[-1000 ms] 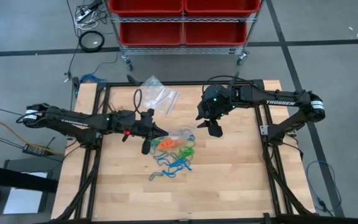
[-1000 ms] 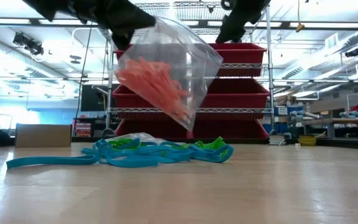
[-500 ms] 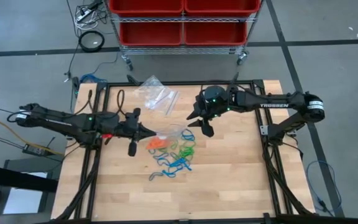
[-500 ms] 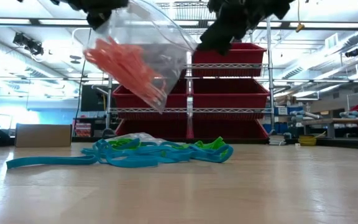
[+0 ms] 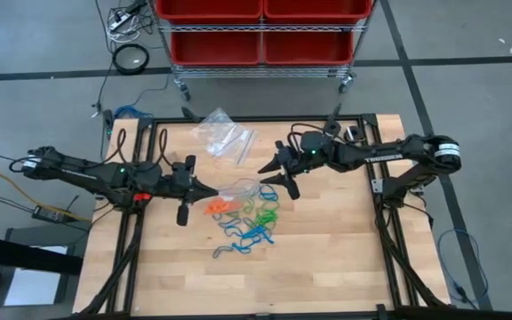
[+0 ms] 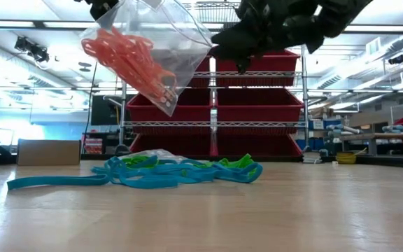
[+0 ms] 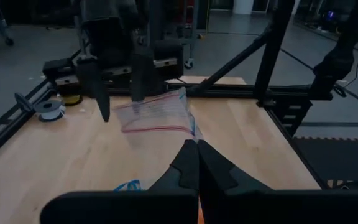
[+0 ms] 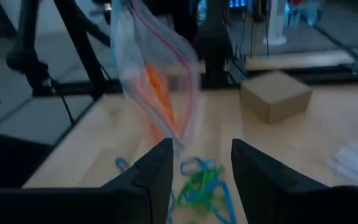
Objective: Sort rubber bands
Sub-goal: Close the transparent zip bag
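Left gripper point(image 5: 210, 190) clamped shut on one edge of a clear zip bag point(image 6: 161, 49), holding it up off the table; orange rubber bands point(image 6: 128, 59) sit bunched inside the bag, hanging below the pinch point. In the left wrist view the closed fingertips point(image 7: 191, 163) meet on the bag's top edge, red zip line running away from them.

Right gripper point(image 5: 277, 174) faces the left one from the bag's far side, jaws spread apart and holding nothing. In the right wrist view its two fingers point(image 8: 160, 163) sit apart with the bag just ahead of the gap, whether touching cannot be told. In the low view the right gripper is right at the bag's upper edge.

Below and between both grippers, loose blue rubber bands point(image 5: 254, 233) and green rubber bands point(image 5: 265, 213) lie in a tangled pile on the wooden table point(image 5: 327, 258). Past the grippers toward the table's back edge, spare clear bags point(image 5: 223, 133) lie flat. Red bins point(image 5: 260, 27) on a wire rack stand beyond the table.
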